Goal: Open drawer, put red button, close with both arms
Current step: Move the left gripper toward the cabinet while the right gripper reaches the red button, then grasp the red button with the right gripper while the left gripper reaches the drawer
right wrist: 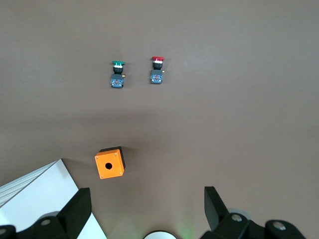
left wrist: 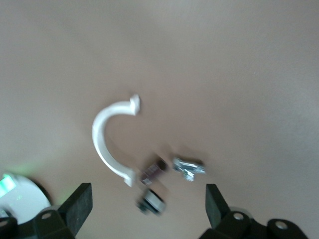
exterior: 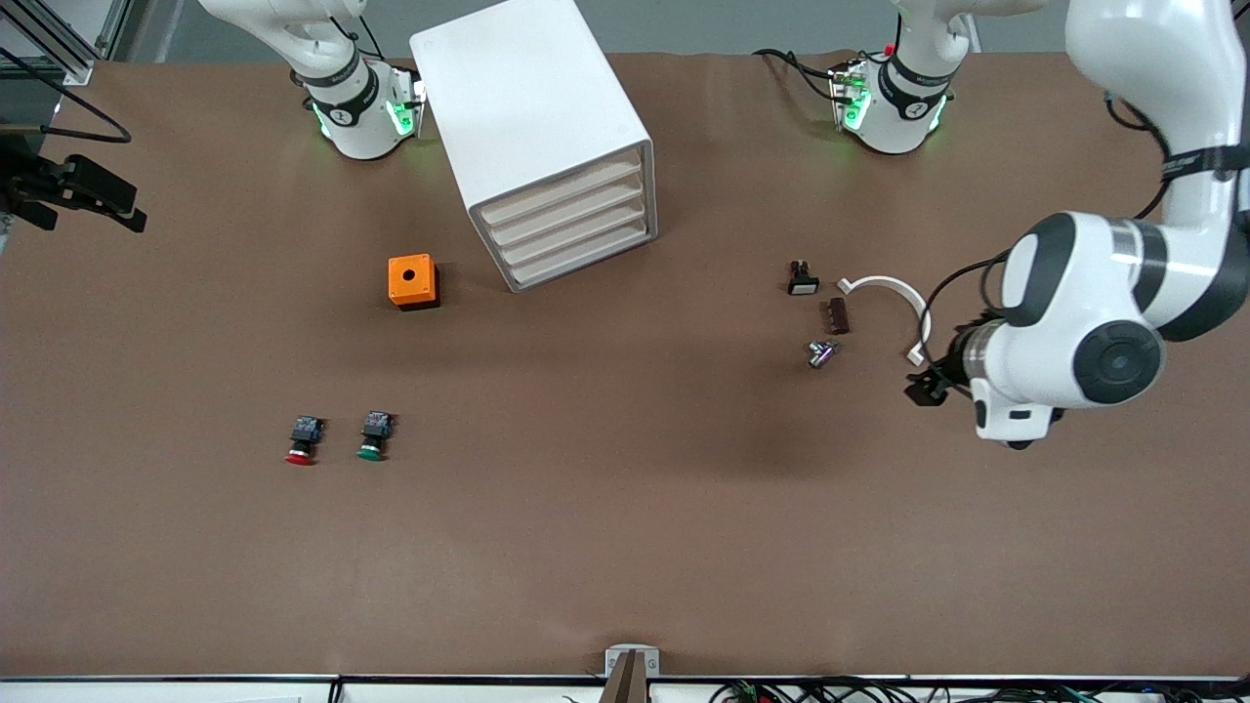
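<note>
The red button (exterior: 303,440) lies on the brown table (exterior: 625,547) toward the right arm's end, beside a green-capped switch (exterior: 374,435). It also shows in the right wrist view (right wrist: 157,70), far from the fingers. The white drawer cabinet (exterior: 532,117) stands between the arm bases, and all its drawers (exterior: 571,229) are shut. My left gripper (exterior: 921,389) hangs open and empty over the table beside a white curved clip (exterior: 894,291); the left wrist view shows its spread fingers (left wrist: 79,205). My right gripper (right wrist: 144,211) is open and empty, high above its base, at the left edge of the front view.
An orange box with a hole (exterior: 412,281) sits between the cabinet and the two switches. Near the left gripper lie a black switch (exterior: 803,278), a brown piece (exterior: 838,315) and a metal part (exterior: 822,353). My black right gripper juts in at the right arm's end.
</note>
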Robot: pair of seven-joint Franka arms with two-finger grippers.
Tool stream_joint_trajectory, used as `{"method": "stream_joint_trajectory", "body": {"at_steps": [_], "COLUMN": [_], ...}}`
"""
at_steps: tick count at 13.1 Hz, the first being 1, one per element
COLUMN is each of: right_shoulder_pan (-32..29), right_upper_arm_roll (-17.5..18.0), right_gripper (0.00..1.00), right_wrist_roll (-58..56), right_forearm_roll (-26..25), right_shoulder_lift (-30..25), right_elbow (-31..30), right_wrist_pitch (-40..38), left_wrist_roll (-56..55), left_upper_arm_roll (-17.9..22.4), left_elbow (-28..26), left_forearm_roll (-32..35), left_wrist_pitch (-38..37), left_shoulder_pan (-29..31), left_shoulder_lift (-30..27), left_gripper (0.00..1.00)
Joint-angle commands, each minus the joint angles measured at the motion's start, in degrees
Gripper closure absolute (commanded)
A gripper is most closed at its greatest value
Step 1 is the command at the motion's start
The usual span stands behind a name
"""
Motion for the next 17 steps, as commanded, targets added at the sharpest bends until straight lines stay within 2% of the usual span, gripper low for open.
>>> {"method": "stream_joint_trajectory", "body": {"at_steps": [1, 2, 4, 7, 9, 10, 12, 15, 17], "right_shoulder_pan": [0.47, 0.47, 0.03, -0.59, -0.41, -0.41, -0.50, -1.03, -0.77], "right_upper_arm_roll": [-0.07, -0.07, -0.15, -0.16, -0.24, -0.24, -0.24, -0.16, -0.24], "right_gripper": [0.00, 0.00, 0.00, 0.00, 0.00, 0.00, 0.00, 0.00, 0.00], "right_wrist_roll": [-0.56, -0.47, -0.47, -0.47, -0.21, 0.49, 1.90, 3.30, 5.32], "right_forearm_roll": [-1.27, -1.27, -1.27, -1.18, -1.18, -0.84, -0.57, -0.31, -0.22], "right_shoulder_lift": [5.23, 7.60, 9.82, 10.27, 11.57, 13.67, 18.94, 25.80, 29.50], "right_elbow": [-0.40, -1.27, -5.74, -21.36, -28.67, -30.36, -30.81, -29.85, -26.52], "right_wrist_pitch": [-3.12, -2.97, 3.76, 24.65, 37.23, 42.07, 50.00, 61.69, 62.95], "left_wrist_roll": [-16.00, -21.37, -28.34, -32.75, -40.80, -46.42, -54.96, -55.97, -56.23], "left_upper_arm_roll": [0.16, 0.16, -0.01, -0.02, -0.02, -0.02, -0.02, -0.02, -0.02], "left_elbow": [2.37, 2.37, 2.19, 2.28, 2.36, 2.45, 3.41, 3.86, 3.86], "left_forearm_roll": [-10.31, -14.80, -17.30, -20.45, -26.41, -28.88, -31.53, -40.31, -40.94], "left_wrist_pitch": [-1.66, -1.66, -2.44, -8.06, -8.25, -8.25, -8.34, -10.36, -10.45], "left_shoulder_pan": [0.04, -0.04, -0.92, -3.90, -5.48, -7.06, -10.05, -10.24, -10.59], "left_shoulder_lift": [2.82, 3.61, 3.97, 5.63, 7.12, 8.09, 9.67, 12.14, 12.14], "left_gripper": [0.00, 0.00, 0.00, 0.00, 0.00, 0.00, 0.00, 0.00, 0.00]}}
